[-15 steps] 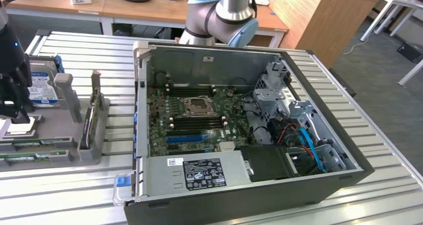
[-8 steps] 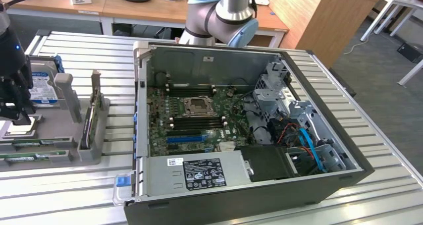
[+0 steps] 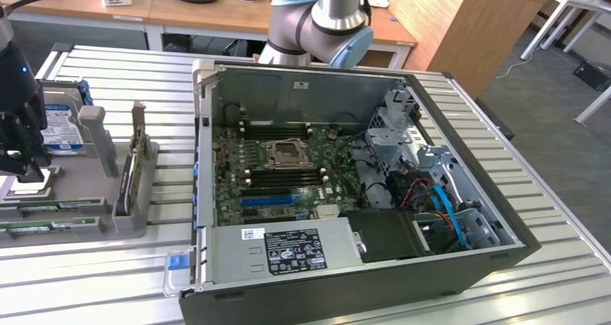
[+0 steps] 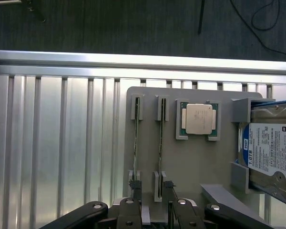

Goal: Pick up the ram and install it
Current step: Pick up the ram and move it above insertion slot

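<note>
Claw (image 4: 150, 186), slightly open, above ram (image 4: 160, 143)

Slim gap between ram (image 4: 160, 143) and neighbouring stick (image 4: 135, 143); processor (image 4: 199, 119) beside.

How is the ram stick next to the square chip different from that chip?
The ram stick is long and thin; the chip is square. The ram stick stands on its edge between holders; the chip lies flat, silver top up. Both sit on the grey tray.
</note>
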You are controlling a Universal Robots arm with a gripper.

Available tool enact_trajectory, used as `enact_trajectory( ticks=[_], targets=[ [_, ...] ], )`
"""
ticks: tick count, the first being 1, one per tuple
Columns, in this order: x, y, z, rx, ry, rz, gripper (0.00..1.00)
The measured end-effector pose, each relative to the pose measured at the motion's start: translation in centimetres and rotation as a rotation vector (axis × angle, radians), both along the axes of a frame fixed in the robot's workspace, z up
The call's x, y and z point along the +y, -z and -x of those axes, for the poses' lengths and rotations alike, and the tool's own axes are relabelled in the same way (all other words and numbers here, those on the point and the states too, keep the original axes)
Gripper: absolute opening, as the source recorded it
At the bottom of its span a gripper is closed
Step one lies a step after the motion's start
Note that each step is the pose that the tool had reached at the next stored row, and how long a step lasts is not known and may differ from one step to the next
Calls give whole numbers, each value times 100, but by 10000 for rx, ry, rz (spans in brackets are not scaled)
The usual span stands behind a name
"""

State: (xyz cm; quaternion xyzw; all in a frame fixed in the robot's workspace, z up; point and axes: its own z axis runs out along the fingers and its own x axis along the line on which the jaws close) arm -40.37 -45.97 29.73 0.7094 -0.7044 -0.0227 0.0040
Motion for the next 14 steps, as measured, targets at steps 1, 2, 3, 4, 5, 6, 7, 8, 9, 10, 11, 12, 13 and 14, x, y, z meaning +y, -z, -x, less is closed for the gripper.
enact_trajectory(
  ticks=[1, 2, 3, 4, 5, 6, 7, 8, 9, 10, 11, 12, 13, 14],
  targets=[
    [0, 8, 0, -1, 0, -1, 31],
    [0, 18, 0, 0, 0, 0, 31],
    [-1, 30, 0, 2, 0, 1, 31],
    [-1, 43, 0, 1, 0, 0, 31],
    [-1, 57, 0, 0, 0, 0, 31],
    [-2, 72, 0, 0, 0, 0, 31],
    [-2, 85, 0, 0, 0, 1, 31],
    [-2, 96, 0, 1, 0, 1, 31],
    [-2, 106, 0, -1, 0, -1, 31],
    [-2, 111, 0, 1, 0, 1, 31],
    [-2, 111, 0, 2, 0, 1, 31],
    [-2, 111, 0, 2, 0, 1, 31],
    [-2, 111, 0, 2, 0, 1, 31],
    [-2, 112, 0, 0, 0, 1, 31]
  ],
)
